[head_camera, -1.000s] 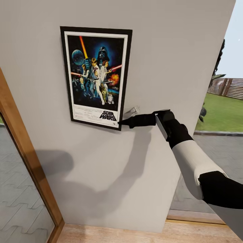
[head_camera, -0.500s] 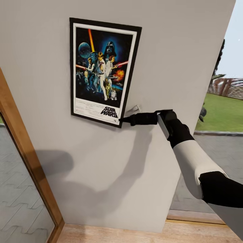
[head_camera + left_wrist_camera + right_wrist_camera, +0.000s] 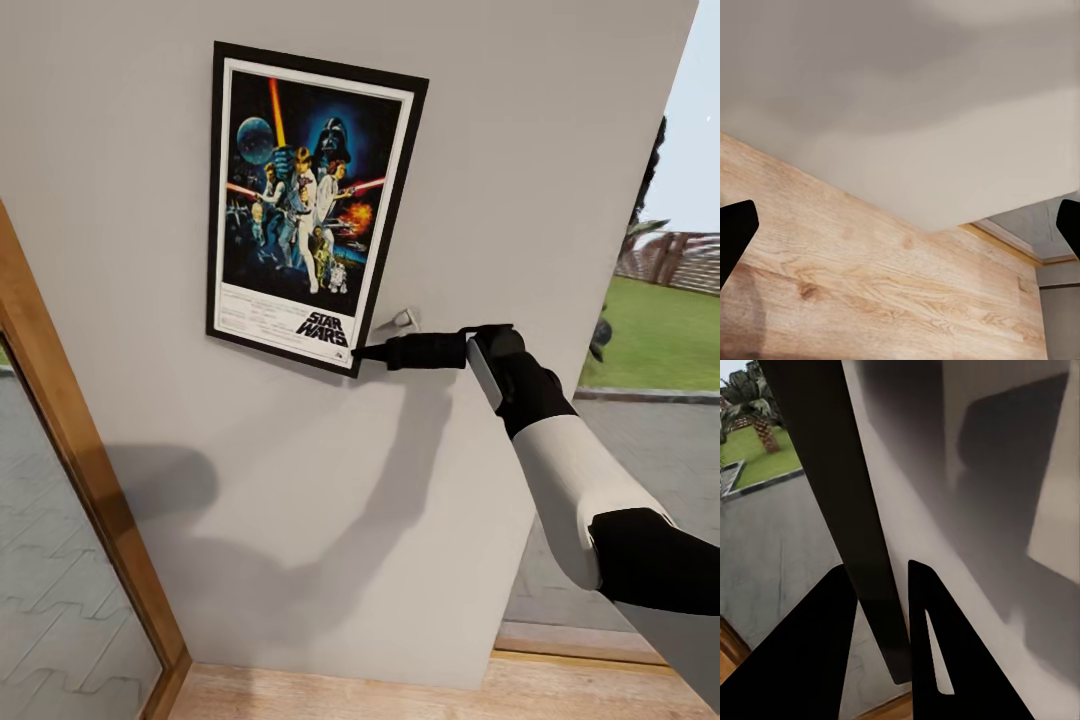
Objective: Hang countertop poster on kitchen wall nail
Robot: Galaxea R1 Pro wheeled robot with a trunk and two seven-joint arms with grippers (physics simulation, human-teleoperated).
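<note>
At the left edge I see a slanted wooden door frame (image 3: 80, 470) beside the pale grey wall (image 3: 520, 150). My left gripper (image 3: 900, 225) hangs released, fingertips wide apart, over a light wood-grain floor (image 3: 870, 292). The black-framed, white-bordered Star Wars poster (image 3: 305, 205) is held in front of the wall, tilted, and sits slightly higher and further right than half a second ago. A small pale nail (image 3: 400, 320) sticks out just beside its lower right corner. My black right gripper (image 3: 360, 352) is clenched on that corner's frame edge.
</note>
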